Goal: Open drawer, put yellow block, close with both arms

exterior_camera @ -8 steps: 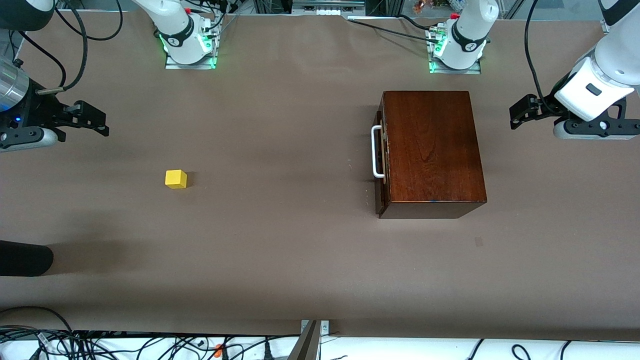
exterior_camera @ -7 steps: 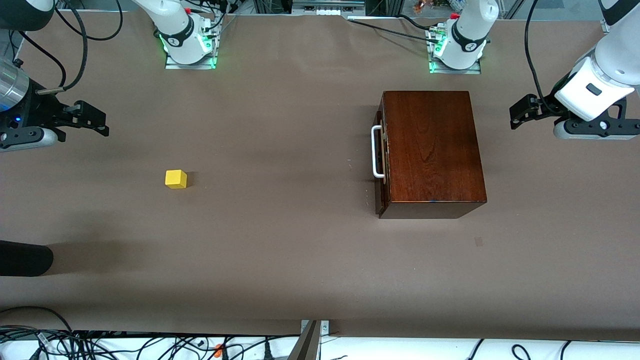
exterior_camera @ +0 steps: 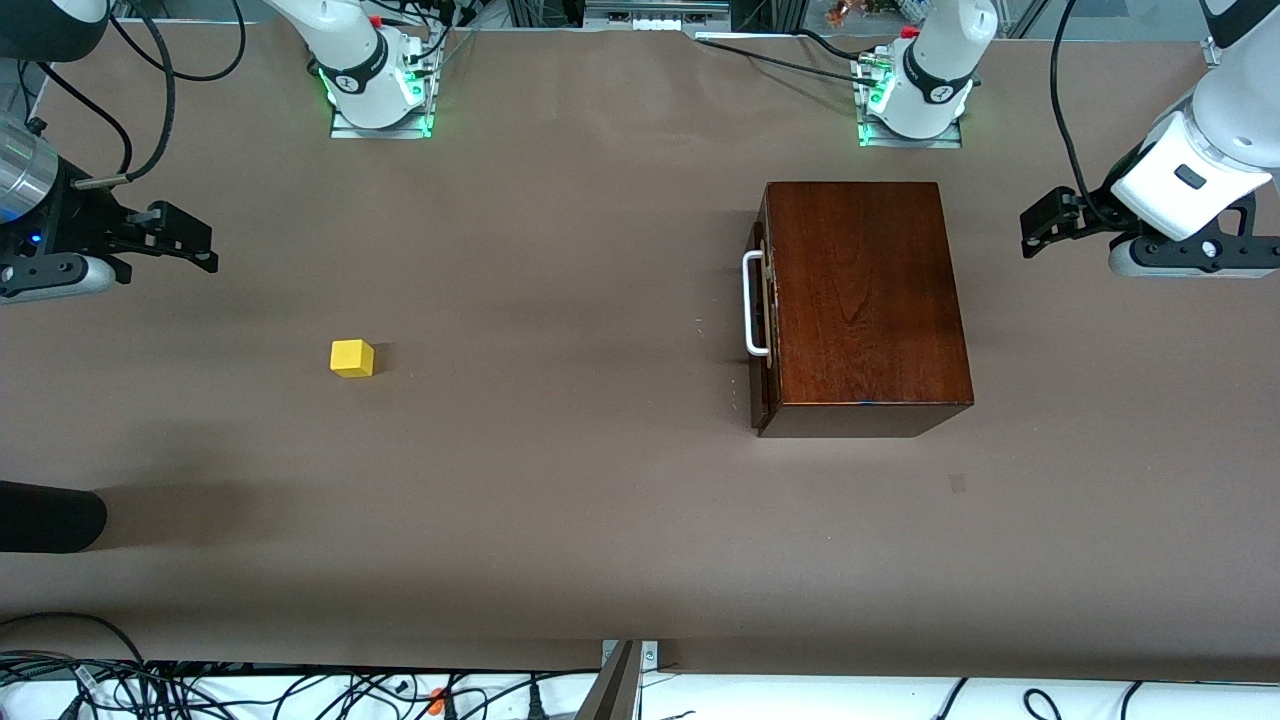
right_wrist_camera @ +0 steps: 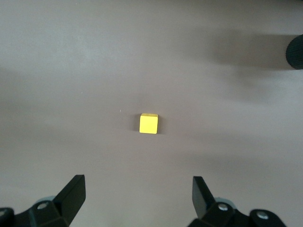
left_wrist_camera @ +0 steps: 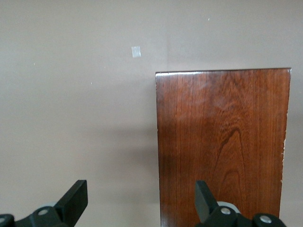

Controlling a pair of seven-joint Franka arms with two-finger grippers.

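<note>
Below the open right pincer (right_wrist_camera: pixel 137 198): yellow block (right_wrist_camera: pixel 148 123).

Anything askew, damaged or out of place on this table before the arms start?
Nothing stands out. The wooden box sits flat with its drawer shut, the yellow block rests alone toward the right arm's end, and a small pale mark shows on the table covering.

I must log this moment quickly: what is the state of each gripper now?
Left gripper: open, holding nothing, up beside the dark reddish-brown wooden box.
Right gripper: open, holding nothing, above the small yellow cube.
</note>
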